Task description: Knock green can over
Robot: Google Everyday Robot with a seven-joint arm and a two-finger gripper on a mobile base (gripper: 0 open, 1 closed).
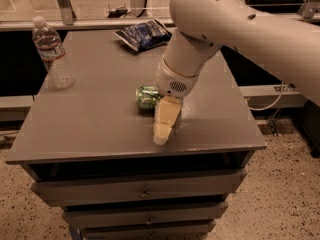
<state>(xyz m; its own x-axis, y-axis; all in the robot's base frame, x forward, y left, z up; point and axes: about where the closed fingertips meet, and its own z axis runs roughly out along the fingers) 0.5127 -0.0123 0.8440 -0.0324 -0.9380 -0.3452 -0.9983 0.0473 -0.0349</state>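
Note:
The green can (147, 97) lies on its side near the middle of the grey table top (95, 119), with its end towards the left. My gripper (163, 127) hangs from the big white arm (200, 44) and points down at the table. It sits just to the right of and in front of the can, close to the table's front edge. The arm's wrist covers the can's right part. The gripper holds nothing that I can see.
A clear plastic water bottle (52, 53) stands upright at the table's left back. A dark blue snack bag (141, 34) lies at the back middle. Drawers (145, 191) sit below the table top. A speckled floor surrounds the table.

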